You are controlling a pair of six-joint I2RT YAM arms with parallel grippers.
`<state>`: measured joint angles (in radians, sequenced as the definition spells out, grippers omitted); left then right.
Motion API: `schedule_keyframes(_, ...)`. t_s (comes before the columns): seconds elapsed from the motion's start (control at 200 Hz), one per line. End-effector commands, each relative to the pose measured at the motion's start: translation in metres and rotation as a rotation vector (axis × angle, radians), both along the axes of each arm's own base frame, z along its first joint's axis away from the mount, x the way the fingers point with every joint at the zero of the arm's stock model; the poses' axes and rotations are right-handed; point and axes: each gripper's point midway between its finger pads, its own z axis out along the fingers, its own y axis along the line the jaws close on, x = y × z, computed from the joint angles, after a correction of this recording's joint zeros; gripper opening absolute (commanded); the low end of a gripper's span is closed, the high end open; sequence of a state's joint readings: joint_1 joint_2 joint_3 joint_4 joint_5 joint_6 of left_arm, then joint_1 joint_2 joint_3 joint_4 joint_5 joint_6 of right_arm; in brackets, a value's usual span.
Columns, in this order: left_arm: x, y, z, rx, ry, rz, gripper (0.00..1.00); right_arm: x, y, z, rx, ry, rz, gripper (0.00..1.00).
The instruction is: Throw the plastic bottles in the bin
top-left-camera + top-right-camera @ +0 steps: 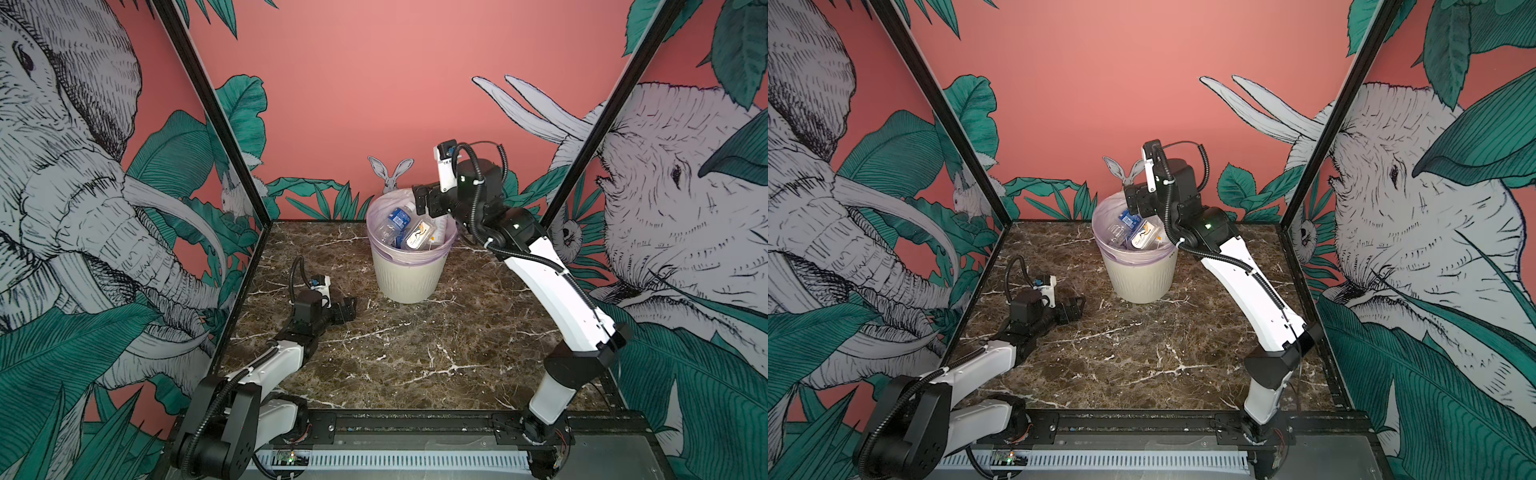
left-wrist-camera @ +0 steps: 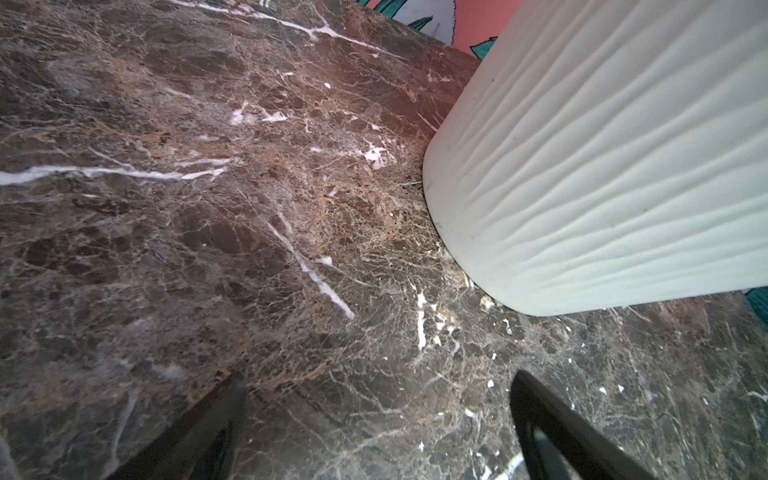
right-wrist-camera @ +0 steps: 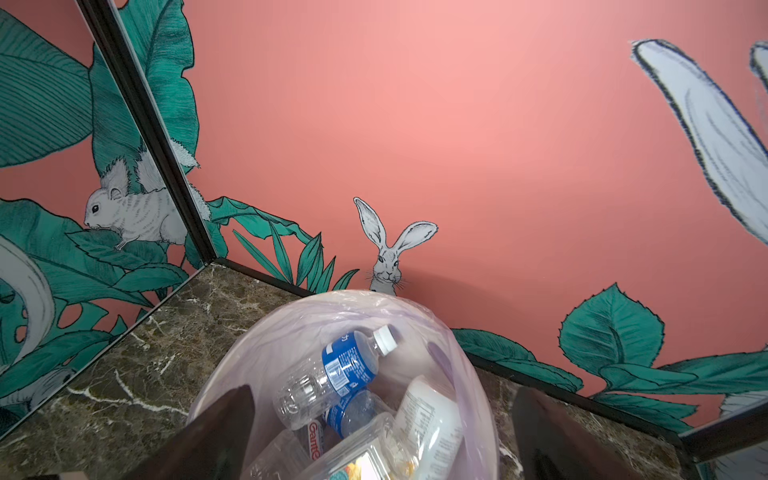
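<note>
mounting rail (image 1: 415, 424): seen nearest the camera, at 6 o'clock of the table (image 1: 415, 353); both arm bases are set on it.
table: dark brown marble, crossed by white veins.
left gripper (image 1: 349, 309) (image 1: 1073, 309): held low over the marble, at 8 o'clock from the bin (image 1: 409, 274) (image 1: 1138, 278); the jaws are spread wide and nothing is held. In the left wrist view only bare marble is seen between the fingers (image 2: 561, 436), with the ribbed wall of the bin (image 2: 602, 166) near.
right gripper (image 1: 424, 203) (image 1: 1136, 203): raised over the 1 o'clock edge of the bin's mouth; the jaws are parted wide and nothing is gripped.
bin: stood upright at 12 o'clock of the table, near the back wall; a pale lilac bag (image 3: 291, 324) is folded over its rim.
plastic bottles (image 1: 401, 218) (image 3: 345, 370): piled inside the bin. A blue-labelled one with a white cap is laid tilted on top. A white-and-yellow-labelled bottle (image 1: 419, 235) is lodged at its 4 o'clock.
</note>
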<state>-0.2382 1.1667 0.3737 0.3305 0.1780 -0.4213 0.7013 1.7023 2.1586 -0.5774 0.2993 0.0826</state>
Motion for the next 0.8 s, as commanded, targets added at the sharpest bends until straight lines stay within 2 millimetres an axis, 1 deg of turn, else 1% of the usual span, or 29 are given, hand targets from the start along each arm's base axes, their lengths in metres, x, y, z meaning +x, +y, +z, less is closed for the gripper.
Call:
schedule_keyframes(0.0, 0.003, 0.002, 0.014, -0.001, -0.033, 0.002, 1.00, -0.007, -0.018, 0.012, 0.017, -0.052, -0.044, 0.99)
schedule_keyframes(0.03, 0.003, 0.002, 0.015, 0.003, -0.036, 0.003, 1.00, -0.008, -0.023, 0.009, 0.015, -0.047, -0.054, 0.99)
schedule_keyframes(0.07, 0.002, 0.003, 0.015, 0.008, -0.039, 0.003, 1.00, -0.002, -0.025, -0.007, 0.000, -0.020, -0.065, 0.99)
schedule_keyframes(0.075, 0.002, 0.003, 0.016, 0.008, -0.040, 0.004, 1.00, -0.006, -0.029, -0.001, 0.010, -0.030, -0.066, 0.99)
schedule_keyframes(0.085, 0.002, 0.003, 0.017, 0.009, -0.044, 0.004, 1.00, -0.010, -0.033, 0.002, 0.016, -0.037, -0.069, 0.99)
schedule_keyframes(0.105, 0.003, 0.004, 0.018, 0.010, -0.047, 0.007, 1.00, -0.010, -0.038, 0.000, 0.017, -0.033, -0.077, 0.99)
schedule_keyframes(0.265, 0.001, 0.008, 0.021, 0.030, -0.060, 0.021, 1.00, -0.010, -0.071, -0.030, 0.033, 0.012, -0.140, 0.99)
schedule_keyframes(0.4, 0.000, 0.015, 0.025, 0.049, -0.069, 0.055, 1.00, -0.010, -0.110, -0.057, 0.043, 0.058, -0.219, 0.99)
schedule_keyframes(0.49, -0.001, 0.023, 0.027, 0.073, -0.076, 0.086, 1.00, -0.011, -0.137, -0.078, 0.053, 0.091, -0.278, 0.99)
schedule_keyframes(0.55, -0.002, 0.026, 0.030, 0.091, -0.082, 0.095, 1.00, -0.013, -0.152, -0.093, 0.062, 0.121, -0.300, 0.99)
schedule_keyframes(0.7, -0.001, 0.037, 0.035, 0.141, -0.096, 0.141, 1.00, -0.018, -0.182, -0.131, 0.052, 0.191, -0.369, 0.99)
schedule_keyframes(0.72, -0.002, 0.039, 0.035, 0.147, -0.099, 0.146, 1.00, -0.019, -0.186, -0.136, 0.052, 0.198, -0.381, 0.99)
schedule_keyframes(0.74, -0.001, 0.040, 0.037, 0.153, -0.105, 0.150, 1.00, -0.020, -0.190, -0.136, 0.055, 0.196, -0.391, 0.99)
schedule_keyframes(0.75, -0.001, 0.041, 0.037, 0.156, -0.108, 0.153, 1.00, -0.021, -0.192, -0.146, 0.046, 0.216, -0.396, 0.99)
schedule_keyframes(0.76, -0.001, 0.042, 0.038, 0.159, -0.113, 0.157, 1.00, -0.021, -0.194, -0.150, 0.044, 0.223, -0.400, 0.99)
schedule_keyframes(0.795, -0.001, 0.044, 0.039, 0.173, -0.119, 0.163, 1.00, -0.024, -0.201, -0.158, 0.045, 0.231, -0.421, 0.99)
